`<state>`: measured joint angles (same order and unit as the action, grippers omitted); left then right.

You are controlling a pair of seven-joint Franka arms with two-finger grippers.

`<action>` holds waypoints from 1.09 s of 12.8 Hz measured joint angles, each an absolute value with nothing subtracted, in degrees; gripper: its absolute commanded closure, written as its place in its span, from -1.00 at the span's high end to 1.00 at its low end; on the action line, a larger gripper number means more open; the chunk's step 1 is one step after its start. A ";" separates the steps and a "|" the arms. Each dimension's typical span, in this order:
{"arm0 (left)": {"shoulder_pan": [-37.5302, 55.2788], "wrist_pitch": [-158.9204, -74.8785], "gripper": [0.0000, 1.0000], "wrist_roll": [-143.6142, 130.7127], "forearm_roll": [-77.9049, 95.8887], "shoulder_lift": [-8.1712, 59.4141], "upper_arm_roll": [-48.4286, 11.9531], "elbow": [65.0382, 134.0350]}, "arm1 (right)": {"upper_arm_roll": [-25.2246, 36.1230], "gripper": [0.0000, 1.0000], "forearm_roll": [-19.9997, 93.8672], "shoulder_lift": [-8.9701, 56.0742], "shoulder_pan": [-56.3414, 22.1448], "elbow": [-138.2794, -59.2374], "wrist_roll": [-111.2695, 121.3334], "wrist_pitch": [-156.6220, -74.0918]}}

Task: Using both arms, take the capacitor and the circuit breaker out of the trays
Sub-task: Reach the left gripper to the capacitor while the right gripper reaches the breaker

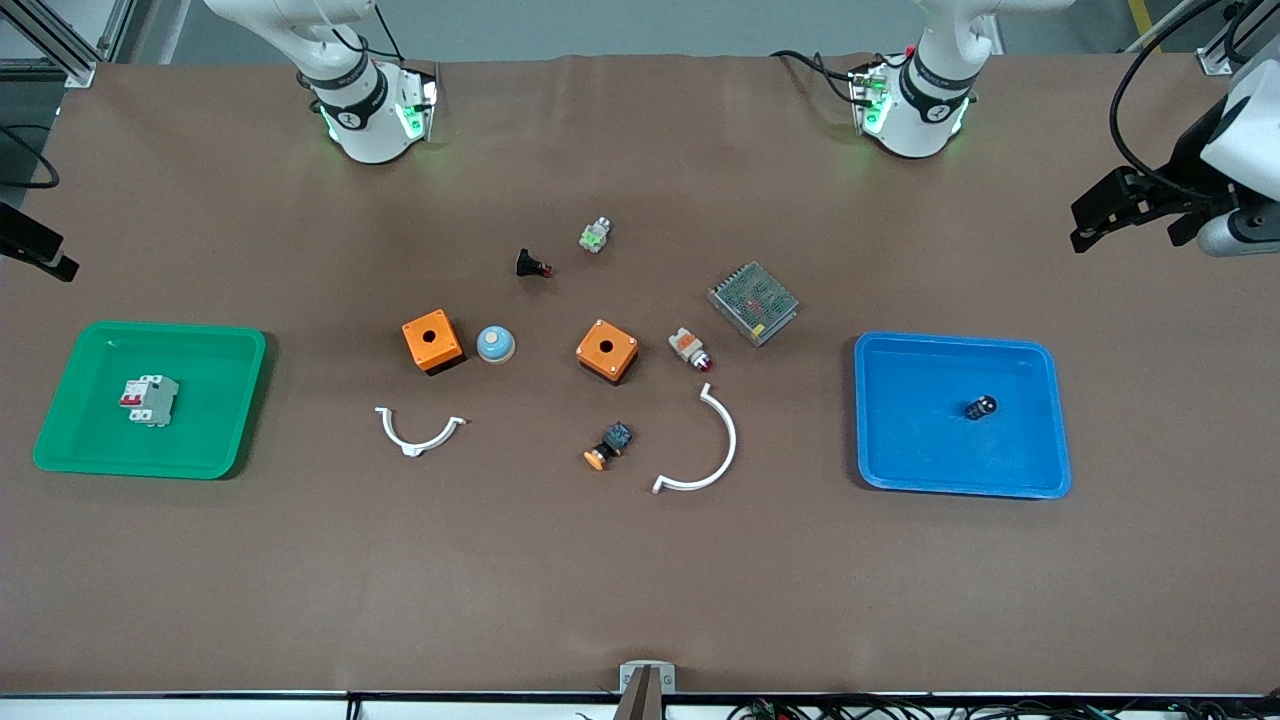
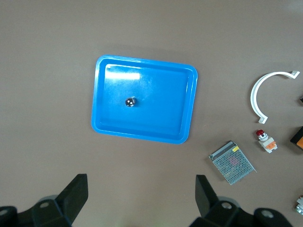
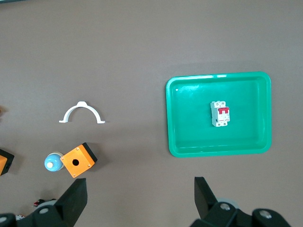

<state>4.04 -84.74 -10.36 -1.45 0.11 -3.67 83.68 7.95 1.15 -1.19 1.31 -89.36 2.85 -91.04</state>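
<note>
The capacitor (image 1: pixel 981 407), a tiny black cylinder with a silvery end, lies in the blue tray (image 1: pixel 900 440); it also shows in the left wrist view (image 2: pixel 130 101) in that tray (image 2: pixel 161 118). The breaker (image 1: pixel 150 400), a light-grey block with red levers, lies in the green tray (image 1: pixel 150 328); it also shows in the right wrist view (image 3: pixel 220 114) in that tray (image 3: pixel 189 132). My left gripper (image 1: pixel 1100 215) (image 2: pixel 141 185) is open and empty, high over bare table beside the blue tray. My right gripper (image 1: pixel 45 252) (image 3: pixel 140 187) is open and empty, high over bare table beside the green tray.
Between the trays lie two orange boxes (image 1: pixel 432 340) (image 1: pixel 607 350), a blue dome button (image 1: pixel 495 344), a black push-button (image 1: pixel 533 265), a grey-and-green button (image 1: pixel 596 235), a metal mesh unit (image 1: pixel 753 302), a white-and-orange switch (image 1: pixel 690 348), an orange-capped button (image 1: pixel 610 445) and two white curved brackets (image 1: pixel 420 432) (image 1: pixel 705 450).
</note>
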 measured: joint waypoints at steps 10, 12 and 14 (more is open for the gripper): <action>4.10 -86.17 1.00 -10.34 -3.11 6.56 -3.72 84.72 | 7.95 1.00 1.15 -1.17 1.31 -89.31 2.85 -91.05; 3.72 -90.25 1.00 -10.47 -3.22 8.84 -3.69 87.48 | 7.95 1.00 1.15 -1.15 1.31 -89.31 2.85 -91.05; 2.20 -96.68 1.00 -10.49 -3.25 9.95 -3.64 92.73 | 7.95 1.00 1.15 -1.03 1.31 -89.30 2.85 -91.06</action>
